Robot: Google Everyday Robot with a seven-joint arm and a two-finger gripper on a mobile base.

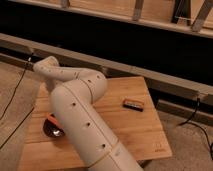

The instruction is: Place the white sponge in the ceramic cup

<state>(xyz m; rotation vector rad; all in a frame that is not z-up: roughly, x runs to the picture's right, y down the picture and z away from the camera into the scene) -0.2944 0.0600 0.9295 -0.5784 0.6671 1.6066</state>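
Observation:
The ceramic cup (pixel 51 131) is a dark, glossy, low bowl on the wooden table (pixel 135 135) near its left front. My big white arm (pixel 80 115) partly covers it. An orange stick-shaped piece (pixel 50 119) lies at the cup's far rim. The white sponge is hidden or out of view. My gripper is hidden too: the arm bends at the far left (pixel 46 67) and its end is lost behind the forearm, somewhere near the cup.
A small black-and-orange flat bar (pixel 133 104) lies right of centre on the table. A dark wall with a grey rail (pixel 165 82) runs behind the table. Cables lie on the floor at the left (pixel 15 95) and right (pixel 197 125).

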